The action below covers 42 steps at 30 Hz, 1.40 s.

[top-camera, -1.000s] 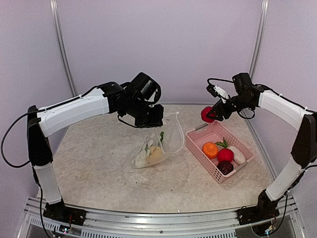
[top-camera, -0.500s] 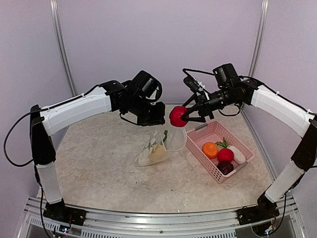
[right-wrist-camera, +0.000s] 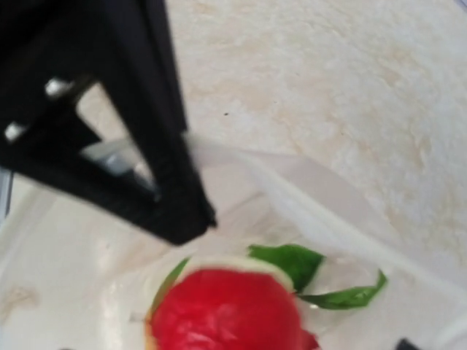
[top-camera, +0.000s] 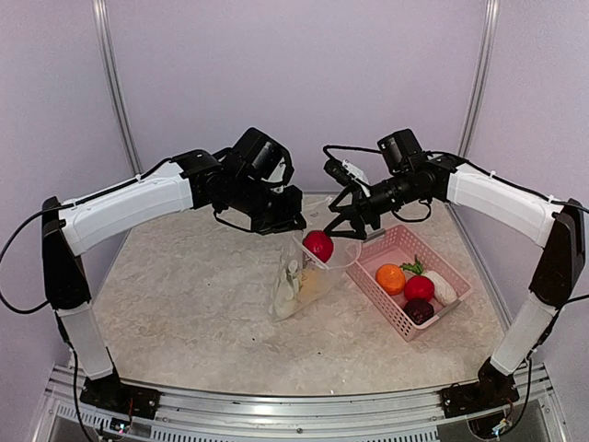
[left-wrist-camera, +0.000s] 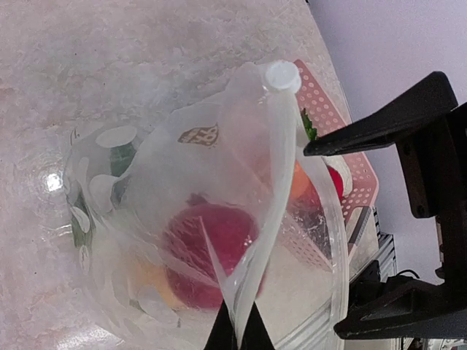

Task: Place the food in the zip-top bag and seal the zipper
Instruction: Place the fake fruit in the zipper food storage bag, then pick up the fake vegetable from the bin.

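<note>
The bag (top-camera: 302,276) sags on the desk (top-camera: 184,295), mouth up, with a red fruit (top-camera: 318,245) just inside among light toy pieces. Its film looks thin, slick and floppy, so the stiffer zipper (left-wrist-camera: 273,157) is probably the best place to hold. The left hand (top-camera: 291,224) pinches that rim. The right hand (top-camera: 345,224) is spread above the mouth, holding nothing, with the basket (top-camera: 377,296) near.

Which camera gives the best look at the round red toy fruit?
Top external: the round red toy fruit shows whole, at the mouth of the clear dotted bag. Left wrist sees it veiled through plastic; right wrist shows it blurred and cropped.
</note>
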{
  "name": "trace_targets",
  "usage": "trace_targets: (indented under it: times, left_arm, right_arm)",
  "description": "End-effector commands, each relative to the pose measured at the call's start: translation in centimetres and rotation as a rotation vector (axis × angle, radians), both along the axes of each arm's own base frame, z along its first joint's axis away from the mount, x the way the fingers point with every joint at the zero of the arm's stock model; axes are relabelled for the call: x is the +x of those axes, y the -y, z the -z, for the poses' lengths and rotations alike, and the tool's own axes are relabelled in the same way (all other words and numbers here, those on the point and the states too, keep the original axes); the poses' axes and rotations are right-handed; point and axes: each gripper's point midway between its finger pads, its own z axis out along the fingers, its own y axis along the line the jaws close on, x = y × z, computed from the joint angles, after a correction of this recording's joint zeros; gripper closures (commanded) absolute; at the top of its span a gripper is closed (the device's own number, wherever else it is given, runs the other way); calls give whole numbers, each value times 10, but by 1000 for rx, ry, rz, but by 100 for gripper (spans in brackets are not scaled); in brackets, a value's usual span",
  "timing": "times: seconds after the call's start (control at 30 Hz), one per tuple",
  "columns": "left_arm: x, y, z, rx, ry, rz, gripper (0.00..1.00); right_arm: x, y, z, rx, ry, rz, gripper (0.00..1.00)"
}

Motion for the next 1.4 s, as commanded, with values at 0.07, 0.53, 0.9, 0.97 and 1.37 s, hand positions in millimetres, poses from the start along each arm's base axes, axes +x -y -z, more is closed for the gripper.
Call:
trace_targets:
  times: [0.07, 0.53, 0.9, 0.97, 1.37]
  left_arm:
    - [-2, -1, -16, -56, 12, 9, 100]
    - [2, -70, -20, 182, 103, -55, 100]
    - [-7, -64, 3, 198, 27, -14, 100]
    - [-4, -62, 7, 203, 23, -14, 100]
    - [-2, -52, 17, 190, 3, -3, 100]
  right_arm:
    - [0, 0, -31, -2, 84, 30, 3]
    - [14, 142, -9, -122, -18, 285, 18]
    - [-5, 229, 94, -463, -49, 503, 21]
    - [-9, 231, 105, -481, -62, 499, 18]
    - [11, 210, 148, -512, -97, 415, 6]
